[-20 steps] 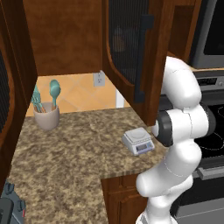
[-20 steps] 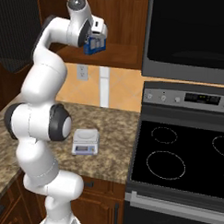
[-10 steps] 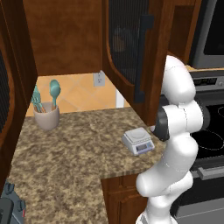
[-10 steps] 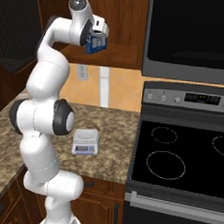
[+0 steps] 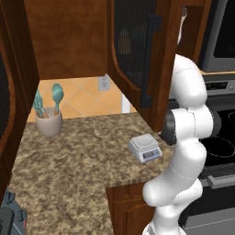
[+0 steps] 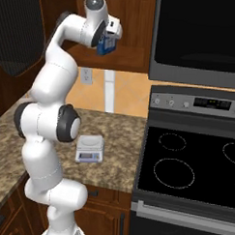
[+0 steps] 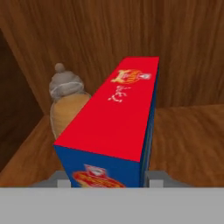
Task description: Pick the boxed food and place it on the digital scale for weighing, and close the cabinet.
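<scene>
I have the cabinet [image 5: 137, 59] standing open, its mesh door swung out over the counter [image 5: 82, 156], so closing it is not yet done. The stove [image 6: 194, 171] sits to the right, apart from the job. My arm reaches high, up at the cabinet opening, with the gripper [image 6: 106, 41] at shelf height. The scale [image 6: 89, 148] sits on the counter below with its platform bare, so the weighing step is not done either.

As I judge it, I am only through the pick: the box [image 7: 116, 127] is in my grasp, and the carry down to the scale, the release and the door all remain.

In the hand view the box lies lengthwise straight ahead of the gripper, red face up and blue end toward the camera, with the wooden shelf [image 7: 188, 140] beneath it and a capped bottle [image 7: 65, 103] just beside it at the back. The jaws are clenched on the box, one finger at each long side near its closest end. In the right base view the box shows as a small blue block at the hand, well above the scale.
</scene>
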Tool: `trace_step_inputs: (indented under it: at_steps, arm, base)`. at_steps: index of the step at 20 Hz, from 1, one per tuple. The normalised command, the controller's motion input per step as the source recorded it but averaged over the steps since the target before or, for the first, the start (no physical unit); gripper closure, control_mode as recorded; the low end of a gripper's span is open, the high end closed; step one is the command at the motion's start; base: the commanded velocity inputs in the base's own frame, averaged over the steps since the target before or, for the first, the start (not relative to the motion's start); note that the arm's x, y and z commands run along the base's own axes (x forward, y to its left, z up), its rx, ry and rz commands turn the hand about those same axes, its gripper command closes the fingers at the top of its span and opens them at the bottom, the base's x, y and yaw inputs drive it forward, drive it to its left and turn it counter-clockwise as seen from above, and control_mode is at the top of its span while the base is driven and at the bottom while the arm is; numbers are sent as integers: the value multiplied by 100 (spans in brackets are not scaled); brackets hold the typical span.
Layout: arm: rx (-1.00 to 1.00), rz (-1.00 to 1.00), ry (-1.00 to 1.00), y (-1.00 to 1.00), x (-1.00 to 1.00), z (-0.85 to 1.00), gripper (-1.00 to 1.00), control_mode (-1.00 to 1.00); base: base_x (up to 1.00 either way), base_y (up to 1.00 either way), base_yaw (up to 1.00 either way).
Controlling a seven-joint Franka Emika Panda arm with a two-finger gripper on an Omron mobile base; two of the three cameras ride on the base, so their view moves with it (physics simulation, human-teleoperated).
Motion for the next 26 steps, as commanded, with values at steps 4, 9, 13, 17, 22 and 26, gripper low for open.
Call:
trace_step_inputs:
  at_steps: [4,9,13,17,22,26]
  arm:
    - [2,0,-49,-1,-80,0,100,-100]
    - [1,0,-29,-16,-100,0,100,-100]
    - [0,0,-5,-8,-100,4,100,-100]
    - [7,2,13,-26,-100,20,100,-100]
    - [2,8,15,-32,-100,6,100,-100]
    - [0,7,9,-20,-100,-9,100,-100]
  base:
    - [0,0,0]
    - [0,0,0]
    - [0,0,0]
    - [0,0,0]
    - [0,0,0]
    - [0,0,0]
